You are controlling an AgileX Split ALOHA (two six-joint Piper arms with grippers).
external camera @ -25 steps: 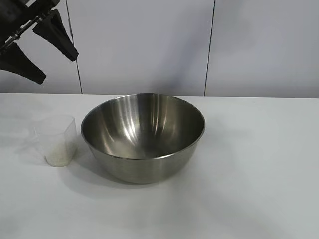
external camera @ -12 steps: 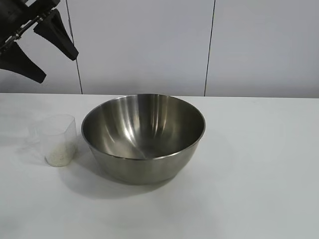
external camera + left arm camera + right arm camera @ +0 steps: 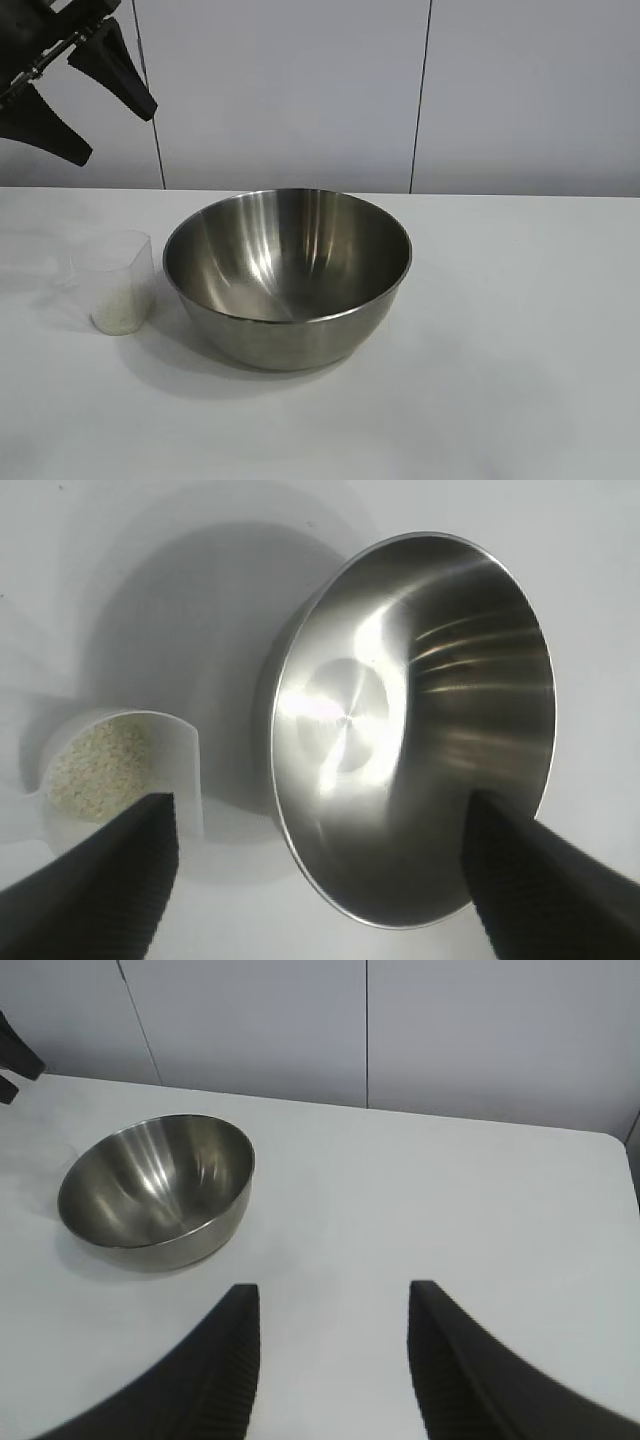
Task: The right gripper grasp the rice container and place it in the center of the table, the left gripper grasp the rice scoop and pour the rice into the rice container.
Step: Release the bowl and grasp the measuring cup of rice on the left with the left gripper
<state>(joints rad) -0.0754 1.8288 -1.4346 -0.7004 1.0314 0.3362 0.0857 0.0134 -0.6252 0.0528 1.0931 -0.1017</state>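
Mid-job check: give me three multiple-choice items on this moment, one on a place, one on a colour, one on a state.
1. The rice scoop stands where, in the exterior view?
A. left of the rice container
B. inside it
C. right of it

2. The table is:
A. black
B. white
C. wooden brown

3. The left gripper is:
A. shut on the scoop
B. shut on the bowl rim
C. open, holding nothing

Answers: 1 A, it sits beside the bowl's left wall. 2 B, plain white top. 3 C, spread fingers hang above the scoop.
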